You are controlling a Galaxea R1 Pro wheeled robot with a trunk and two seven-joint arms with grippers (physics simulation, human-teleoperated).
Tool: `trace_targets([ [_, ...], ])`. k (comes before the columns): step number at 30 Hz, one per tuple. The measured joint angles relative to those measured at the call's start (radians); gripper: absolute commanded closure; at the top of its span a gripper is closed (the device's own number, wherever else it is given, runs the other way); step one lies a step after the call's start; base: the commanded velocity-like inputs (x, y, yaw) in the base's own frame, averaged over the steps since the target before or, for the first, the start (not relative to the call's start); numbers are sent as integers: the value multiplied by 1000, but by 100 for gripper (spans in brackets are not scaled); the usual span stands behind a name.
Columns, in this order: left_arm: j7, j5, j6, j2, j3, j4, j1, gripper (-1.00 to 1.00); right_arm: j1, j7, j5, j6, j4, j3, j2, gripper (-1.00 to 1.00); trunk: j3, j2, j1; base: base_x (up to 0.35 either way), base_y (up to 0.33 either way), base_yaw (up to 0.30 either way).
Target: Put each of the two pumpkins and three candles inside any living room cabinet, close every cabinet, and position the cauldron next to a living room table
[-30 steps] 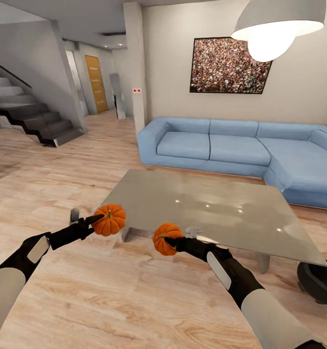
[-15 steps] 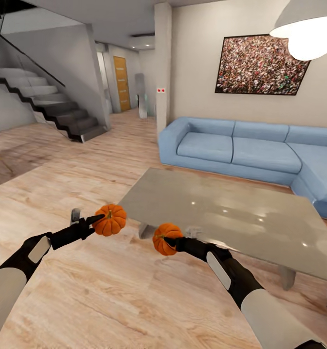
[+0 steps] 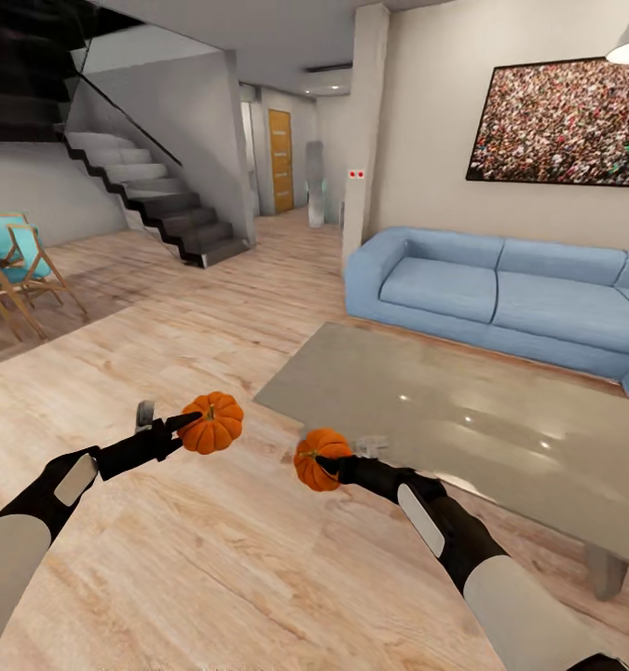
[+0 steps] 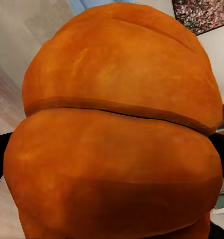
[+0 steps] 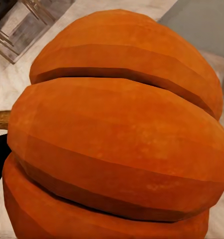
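Over at nine o'clock, folding chairs [image 3: 16, 270] sit by the staircase [image 3: 156, 200]. Low at seven, the left gripper [image 3: 185, 424] is clamped on a pumpkin [image 3: 212, 422], its ribs looming close in the left wrist view [image 4: 117, 129]. Just right of it, the right gripper [image 3: 328, 463] grips the second pumpkin [image 3: 316, 455], carried above wood floor [image 3: 165, 559]. At three, the grey table [image 3: 463, 419], blue sofa [image 3: 500, 289] behind.

Grey table [image 3: 500, 438]; blue sofa [image 3: 500, 294]; staircase [image 3: 156, 200]; folding chairs [image 3: 16, 280].
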State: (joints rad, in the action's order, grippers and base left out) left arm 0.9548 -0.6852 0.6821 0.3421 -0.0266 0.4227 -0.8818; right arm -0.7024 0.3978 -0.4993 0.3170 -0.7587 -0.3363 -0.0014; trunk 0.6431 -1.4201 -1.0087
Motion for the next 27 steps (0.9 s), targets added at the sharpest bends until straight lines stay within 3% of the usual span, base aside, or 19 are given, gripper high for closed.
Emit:
trace_targets([
  [8, 3, 0, 0, 0, 0, 0, 0, 100, 0, 1, 1, 0, 0, 0, 0, 100, 0, 0, 0, 0, 0, 264],
  [19, 7, -6, -14, 2, -2, -2, 1, 100, 0, 4, 1, 1, -6, 1, -9, 100, 0, 0, 0, 0, 0, 18],
  [22, 7, -6, -14, 1, -2, -2, 2, 100, 0, -1, 39, 2, -11, -2, -7, 100, 0, 0, 0, 0, 0, 0],
  [24, 7, -7, -14, 0, -2, -2, 2, 100, 0, -11, 96, 2, -14, 0, -5, 100, 0, 0, 0, 0, 0, 0],
  [27, 7, -7, -15, 0, -2, -2, 3, 100, 0, -64, 124, 1, -16, 2, -3, 100, 0, 0, 0, 0, 0, 0],
])
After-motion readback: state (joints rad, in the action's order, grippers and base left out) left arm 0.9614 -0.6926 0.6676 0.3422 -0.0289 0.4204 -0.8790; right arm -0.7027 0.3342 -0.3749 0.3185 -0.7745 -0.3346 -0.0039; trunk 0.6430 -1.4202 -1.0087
